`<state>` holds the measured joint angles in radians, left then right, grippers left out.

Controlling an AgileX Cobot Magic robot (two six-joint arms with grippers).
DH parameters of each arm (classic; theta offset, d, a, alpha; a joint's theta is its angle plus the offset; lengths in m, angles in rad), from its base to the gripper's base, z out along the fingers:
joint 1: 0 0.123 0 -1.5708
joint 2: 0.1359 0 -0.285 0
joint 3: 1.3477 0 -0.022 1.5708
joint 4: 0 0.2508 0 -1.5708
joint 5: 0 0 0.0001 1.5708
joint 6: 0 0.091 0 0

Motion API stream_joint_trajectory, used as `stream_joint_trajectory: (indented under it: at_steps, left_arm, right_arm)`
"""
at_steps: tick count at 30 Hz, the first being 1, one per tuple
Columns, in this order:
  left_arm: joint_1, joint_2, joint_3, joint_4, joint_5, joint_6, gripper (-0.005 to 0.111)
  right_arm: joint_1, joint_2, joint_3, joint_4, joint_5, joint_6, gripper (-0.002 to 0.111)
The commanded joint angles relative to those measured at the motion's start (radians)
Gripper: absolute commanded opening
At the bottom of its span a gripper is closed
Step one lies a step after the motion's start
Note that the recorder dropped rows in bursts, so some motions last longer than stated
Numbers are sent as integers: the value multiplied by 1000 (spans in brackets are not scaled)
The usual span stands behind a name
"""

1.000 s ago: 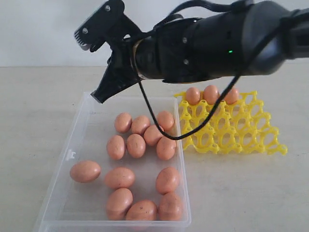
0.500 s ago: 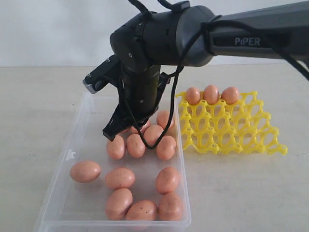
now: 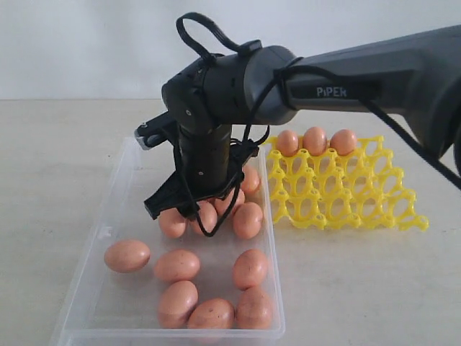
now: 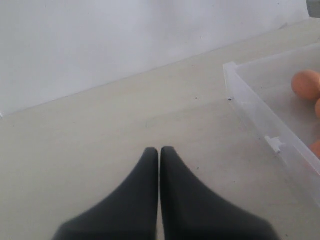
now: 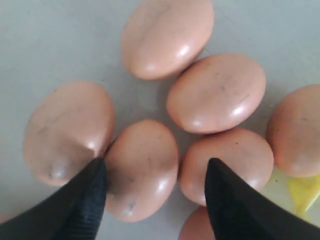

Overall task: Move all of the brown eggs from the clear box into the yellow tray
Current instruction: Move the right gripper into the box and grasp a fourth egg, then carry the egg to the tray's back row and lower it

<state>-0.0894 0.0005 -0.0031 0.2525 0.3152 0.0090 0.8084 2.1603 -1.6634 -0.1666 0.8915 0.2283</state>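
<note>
Right wrist view: the right claw (image 5: pixel 156 169) is spread and pinches nothing. Its two black fingers (image 5: pixel 85 200) stand either side of one egg (image 5: pixel 141 170) in a tight cluster of brown eggs (image 5: pixel 216 92). One fingertip sits in the seam between that egg and its neighbour (image 5: pixel 67 132). The other overlaps the next egg (image 5: pixel 227 160) along. Whether either tip touches shell cannot be told.

Handling, as judged: the eggs look light, smooth and glossy, so slippery on their curved surface. They are also thin-shelled, so liable to crack under a hard squeeze or a knock against one another. The best hold is across the short waist of the egg, closing gently. The straddled egg touches others on both sides, which leaves little room for the fingers, and a nudge could roll the cluster.

Containers: the clear box (image 3: pixel 137 191) holds every egg not yet moved. The exterior view shows at least nine there, loose on the floor, some touching; others are hidden behind the claw. The yellow tray (image 3: pixel 360 202), just beside the box, carries three eggs (image 3: pixel 315 140) in its far row. The other cups in view are empty.

Left wrist view: the left claw (image 4: pixel 159 152) is pressed together and empty, over bare table (image 4: pixel 100 125) outside the box wall.
</note>
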Motion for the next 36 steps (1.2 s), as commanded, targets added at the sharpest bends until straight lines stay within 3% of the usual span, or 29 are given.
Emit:
stream_joint_trajectory:
  at_steps: [1,6,8,11,13,21,25,27,28,31,33,36]
  left_arm:
    - [-2,-1,3,2,-2,0,1]
    - [-2,-1,3,2,-2,0,1]
    - [-2,-1,3,2,-2,0,1]
    - [-2,-1,3,2,-2,0,1]
    - [-2,-1,3,2,-2,0,1]
    - [-2,-1,3,2,-2,0,1]
    - [-2,-1,3,2,-2,0,1]
    - [-2,-1,3,2,-2,0,1]
    - [-2,-1,3,2,-2,0,1]
    - [-2,-1,3,2,-2,0,1]
    - [-2,-1,3,2,-2,0,1]
    - [-2,-1,3,2,-2,0,1]
  right_arm:
    - [-1,39,-5,4,-6,29,57]
    - [-1,74,-5,3,-35,31,56]
    - [-1,77,-5,3,-53,31,51]
    - [-1,77,-5,2,-77,36,26]
    - [-1,77,-5,2,-107,36,2]
    - [-1,16,-5,-90,-251,47,0]
    - [-1,-127,145,-209,-547,263,0]
    - [-24,-251,384,-357,-870,509,0]
    - [-57,-305,481,-379,-1022,524,0]
    - [-231,-393,658,-283,-1287,376,0]
    - [-389,-405,688,-148,-1494,247,0]
    - [-529,-405,686,18,-1653,227,0]
